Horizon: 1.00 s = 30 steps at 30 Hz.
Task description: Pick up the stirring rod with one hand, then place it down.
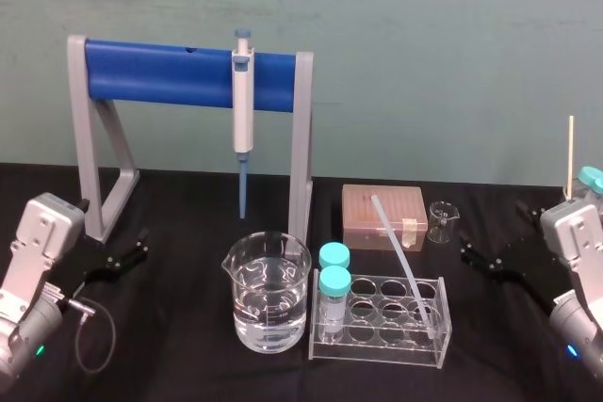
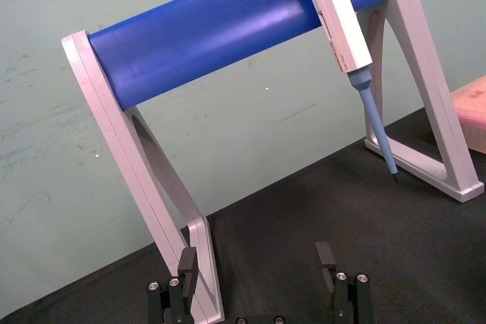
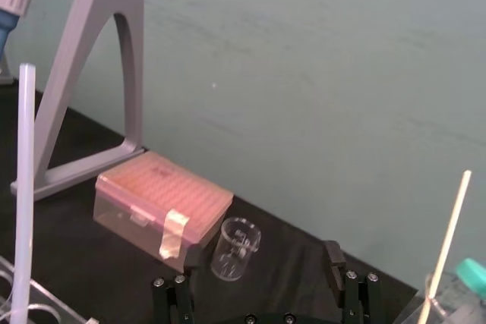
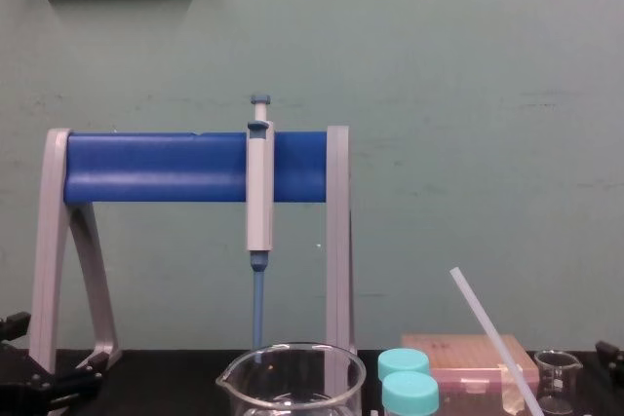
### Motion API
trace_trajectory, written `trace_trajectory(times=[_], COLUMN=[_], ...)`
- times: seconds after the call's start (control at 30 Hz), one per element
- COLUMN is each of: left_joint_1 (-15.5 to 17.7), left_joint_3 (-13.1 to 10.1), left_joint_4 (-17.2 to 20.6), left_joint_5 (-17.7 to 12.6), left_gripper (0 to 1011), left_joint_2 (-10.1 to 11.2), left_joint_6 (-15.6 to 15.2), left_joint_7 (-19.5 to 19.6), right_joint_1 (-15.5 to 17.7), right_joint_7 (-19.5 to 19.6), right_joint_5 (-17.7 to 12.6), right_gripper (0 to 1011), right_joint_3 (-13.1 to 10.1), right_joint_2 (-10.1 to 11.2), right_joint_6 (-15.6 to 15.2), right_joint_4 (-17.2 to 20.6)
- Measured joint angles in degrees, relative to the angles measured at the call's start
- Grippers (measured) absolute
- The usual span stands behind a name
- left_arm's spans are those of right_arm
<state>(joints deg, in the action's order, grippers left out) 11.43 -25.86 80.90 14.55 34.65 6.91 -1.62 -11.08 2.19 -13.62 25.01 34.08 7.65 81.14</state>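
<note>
In the head view, the stirring rod (image 1: 405, 265) leans in the right end of the clear rack (image 1: 377, 353), its top tilted toward the pink box (image 1: 363, 214). The chest view catches its upper part slanting up. The wrist views show the left gripper (image 2: 257, 257) by the stand's (image 2: 144, 180) foot and the right gripper (image 3: 258, 259) near the small beaker (image 3: 235, 248), both with fingers spread and holding nothing.

bare table (image 1: 499, 355) right of tube rack (image 1: 382, 322) and stirring rod (image 1: 404, 265)
</note>
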Motion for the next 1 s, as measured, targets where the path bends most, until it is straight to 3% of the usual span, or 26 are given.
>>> trace_trajectory(times=[0.23,0.47,1.0], left_joint_1=[0.00,0.00,0.00], left_joint_3=[0.00,0.00,0.00], left_joint_4=[0.00,0.00,0.00], left_joint_5=[0.00,0.00,0.00], left_gripper=[1000,1000,1000], left_joint_2=[0.00,0.00,0.00], left_joint_6=[0.00,0.00,0.00], left_joint_7=[0.00,0.00,0.00], right_joint_1=[0.69,0.67,-0.71], right_joint_7=[0.92,3.32,-2.09], right_joint_5=[1.94,8.52,10.73], right_gripper=[1003,1003,1003], right_joint_3=[-1.14,-0.87,0.07], right_joint_2=[-0.85,-1.30,-2.73], right_joint_6=[2.70,7.98,17.81], right_joint_4=[0.62,1.65,3.47])
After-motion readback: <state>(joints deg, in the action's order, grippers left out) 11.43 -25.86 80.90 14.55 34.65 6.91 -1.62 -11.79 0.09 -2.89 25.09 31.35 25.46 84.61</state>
